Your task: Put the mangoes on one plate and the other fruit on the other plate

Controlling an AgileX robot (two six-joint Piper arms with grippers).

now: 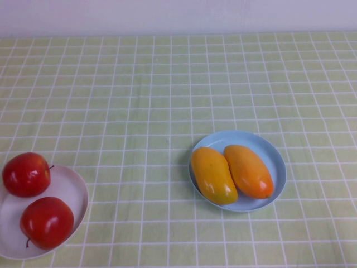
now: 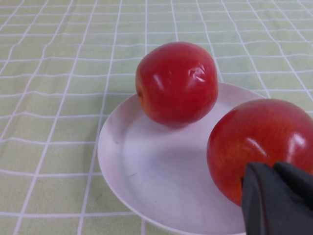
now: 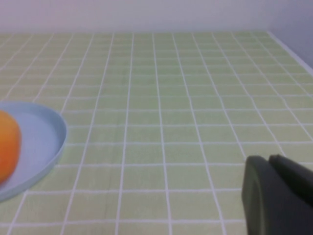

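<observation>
Two red apples (image 1: 25,174) (image 1: 47,222) lie on the white plate (image 1: 70,190) at the table's front left. Two mangoes, one more yellow (image 1: 213,175) and one more orange (image 1: 249,171), lie side by side on the light blue plate (image 1: 276,162) right of centre. Neither gripper shows in the high view. In the left wrist view my left gripper (image 2: 273,166) is shut and empty, just in front of the nearer apple (image 2: 261,147); the other apple (image 2: 176,83) sits further along the plate (image 2: 151,166). My right gripper (image 3: 269,157) is shut and empty above the cloth, with the blue plate (image 3: 41,137) and a mango's edge (image 3: 7,147) off to one side.
A green checked tablecloth (image 1: 167,84) covers the whole table up to a pale back wall (image 1: 178,14). The table's right edge (image 3: 293,49) shows in the right wrist view.
</observation>
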